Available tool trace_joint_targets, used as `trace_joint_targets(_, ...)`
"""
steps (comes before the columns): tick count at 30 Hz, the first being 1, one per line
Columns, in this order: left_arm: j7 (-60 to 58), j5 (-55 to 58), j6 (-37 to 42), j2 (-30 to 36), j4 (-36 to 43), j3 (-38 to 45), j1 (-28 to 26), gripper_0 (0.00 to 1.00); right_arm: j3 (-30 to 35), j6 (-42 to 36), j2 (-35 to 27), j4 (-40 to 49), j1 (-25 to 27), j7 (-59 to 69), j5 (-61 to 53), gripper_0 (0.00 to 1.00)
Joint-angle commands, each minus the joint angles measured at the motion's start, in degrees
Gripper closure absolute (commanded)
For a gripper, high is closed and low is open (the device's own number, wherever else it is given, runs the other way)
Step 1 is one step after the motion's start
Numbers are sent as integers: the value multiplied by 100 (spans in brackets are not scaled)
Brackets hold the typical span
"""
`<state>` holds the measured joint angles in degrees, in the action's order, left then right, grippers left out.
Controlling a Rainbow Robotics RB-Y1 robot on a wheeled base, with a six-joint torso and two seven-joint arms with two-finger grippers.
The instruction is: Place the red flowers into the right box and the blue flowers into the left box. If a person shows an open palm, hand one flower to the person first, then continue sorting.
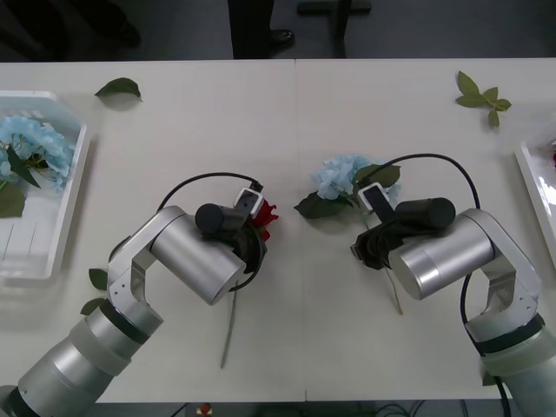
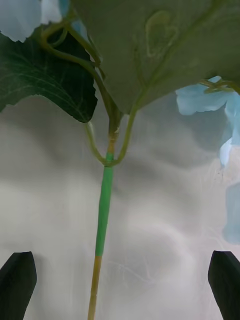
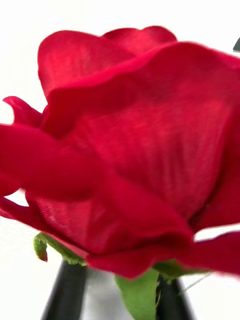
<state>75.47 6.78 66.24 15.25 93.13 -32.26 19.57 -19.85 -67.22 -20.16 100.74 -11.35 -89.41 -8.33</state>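
red rose (image 1: 265, 215) stem toward robot | left pincer (image 3: 120, 295) closing on stem

your left end effector (image 3: 117, 295) has black fingers, and just ahead of them sits a deep red rose (image 3: 130, 150) with a bright green base. between the black fingers (image 2: 17, 282) of your right end effector (image 2: 120, 285) runs a blue flower's stem (image 2: 104, 210), bright green shading to yellow-tan, under dark green veined leaves and pale sky-blue petals. the desk (image 1: 295, 130) is plain cream-white; both arms are silver with black joints; the left box (image 1: 74, 187) is white.
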Motion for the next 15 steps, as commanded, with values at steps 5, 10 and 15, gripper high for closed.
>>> trace_joint_targets(5, -76, 69, -24, 48, 496, 159, 126, 100, -54, 130, 47, 7, -113, 231, -11, 98)
trace_joint_targets(10, -93, 666, 240, 373, 1313, 484, 126, 100, -54, 130, 47, 7, -113, 222, -55, 100)
trace_joint_targets(15, -76, 1607, 882, 795, 2456, 1117, 126, 100, -54, 130, 38, 7, -113, 231, -63, 100)
